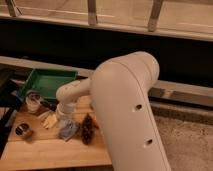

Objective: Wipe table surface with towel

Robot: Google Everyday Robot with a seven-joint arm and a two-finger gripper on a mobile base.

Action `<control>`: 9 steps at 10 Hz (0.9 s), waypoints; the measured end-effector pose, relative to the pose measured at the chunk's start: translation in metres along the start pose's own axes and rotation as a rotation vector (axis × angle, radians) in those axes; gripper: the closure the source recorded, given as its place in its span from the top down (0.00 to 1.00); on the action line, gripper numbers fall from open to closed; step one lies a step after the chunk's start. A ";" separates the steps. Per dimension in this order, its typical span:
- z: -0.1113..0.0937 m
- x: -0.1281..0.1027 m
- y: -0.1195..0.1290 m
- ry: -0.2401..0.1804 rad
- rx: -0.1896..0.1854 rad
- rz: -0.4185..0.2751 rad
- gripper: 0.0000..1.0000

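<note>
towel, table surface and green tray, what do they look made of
Towel: soft cloth, matte grey-blue, going by its wrinkled folds. Table surface: wood, light brown with a plank look, low sheen. Green tray: probably plastic, smooth even colour, raised rim. The gripper hangs just above the cloth.

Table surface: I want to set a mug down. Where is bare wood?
Bare wood: the front strip of the table surface, nearer than the small can, towel and dark brown item. Crowded behind: green tray, jar, yellow item, and the gripper at the towel.
</note>
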 end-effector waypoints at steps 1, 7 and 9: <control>0.003 0.003 -0.002 0.014 0.010 0.005 0.80; 0.025 0.013 -0.015 0.052 0.007 0.065 0.62; 0.020 0.016 -0.020 0.057 0.014 0.063 0.41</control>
